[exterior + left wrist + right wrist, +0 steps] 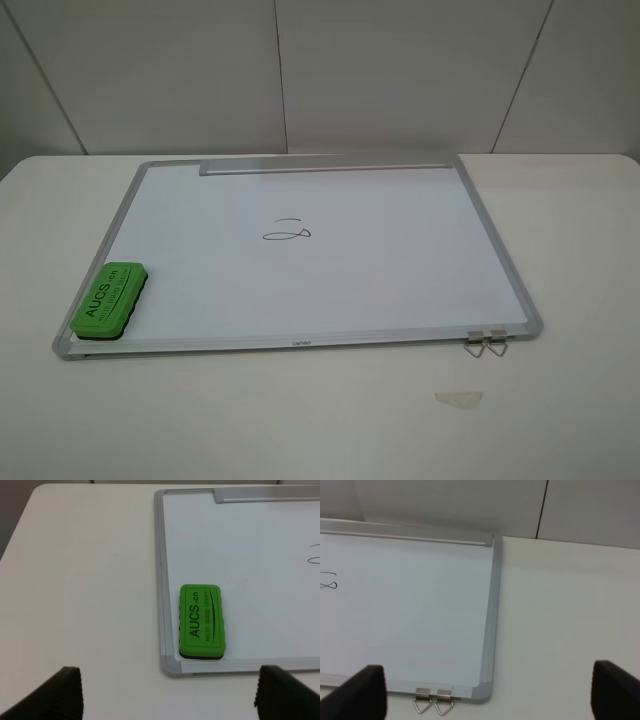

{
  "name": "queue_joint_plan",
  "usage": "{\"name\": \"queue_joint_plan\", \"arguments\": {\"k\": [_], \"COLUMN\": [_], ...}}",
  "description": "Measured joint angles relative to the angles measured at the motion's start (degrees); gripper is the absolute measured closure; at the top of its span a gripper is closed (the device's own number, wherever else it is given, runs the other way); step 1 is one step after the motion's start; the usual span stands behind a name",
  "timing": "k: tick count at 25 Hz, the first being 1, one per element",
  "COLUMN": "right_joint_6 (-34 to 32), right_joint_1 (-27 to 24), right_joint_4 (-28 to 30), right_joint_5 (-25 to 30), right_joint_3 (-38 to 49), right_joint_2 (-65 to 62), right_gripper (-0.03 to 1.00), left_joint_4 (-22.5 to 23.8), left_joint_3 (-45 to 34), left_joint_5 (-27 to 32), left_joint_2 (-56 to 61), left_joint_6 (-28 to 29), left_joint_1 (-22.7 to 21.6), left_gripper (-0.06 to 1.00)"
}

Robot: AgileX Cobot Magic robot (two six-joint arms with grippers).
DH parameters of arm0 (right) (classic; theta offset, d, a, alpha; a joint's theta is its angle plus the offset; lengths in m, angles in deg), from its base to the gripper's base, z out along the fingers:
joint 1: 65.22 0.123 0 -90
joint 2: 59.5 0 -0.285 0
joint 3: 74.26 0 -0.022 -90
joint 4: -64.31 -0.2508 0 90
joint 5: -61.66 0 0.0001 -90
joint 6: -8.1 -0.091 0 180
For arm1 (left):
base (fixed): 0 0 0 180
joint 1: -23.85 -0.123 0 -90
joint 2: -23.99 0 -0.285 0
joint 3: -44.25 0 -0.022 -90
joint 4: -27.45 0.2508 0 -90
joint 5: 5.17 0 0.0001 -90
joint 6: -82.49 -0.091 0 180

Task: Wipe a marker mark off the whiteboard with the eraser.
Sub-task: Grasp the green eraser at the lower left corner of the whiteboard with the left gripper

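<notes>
The whiteboard (pixel 380 270) lies flat on the table, its tray strip (pixel 325 167) along the far edge. Near its middle is the marker mark (pixel 287 232), a thin black squiggle. The green eraser (pixel 110 299) lies label up on the board's front left corner. In the left wrist view the eraser (pixel 201 621) sits ahead of my left gripper (pixel 170 692), whose dark fingertips (pixel 67 687) stand wide apart with nothing between them. My right gripper (pixel 487 692) is open too, hanging over the board's front right corner (pixel 482 692). Neither gripper shows in the exterior view.
Two metal clips (pixel 486 343) hang off the board's front edge at the right. A small pale scrap (pixel 458 398) lies on the white table in front of them. White wall panels rise behind the table.
</notes>
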Motion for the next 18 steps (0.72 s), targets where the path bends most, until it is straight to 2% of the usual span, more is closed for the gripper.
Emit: {"name": "queue_joint_plan", "arguments": {"k": [18], "right_joint_6": [0.0], "right_joint_1": [0.0], "right_joint_4": [0.0], "right_joint_5": [0.0], "right_joint_3": [0.0], "right_joint_2": [0.0], "right_gripper": [0.15], "left_joint_4": [0.0], "left_joint_3": [0.0], "left_joint_5": [0.0], "left_joint_2": [0.0], "left_joint_6": [0.0], "left_joint_1": [0.0], "left_gripper": [0.23]}}
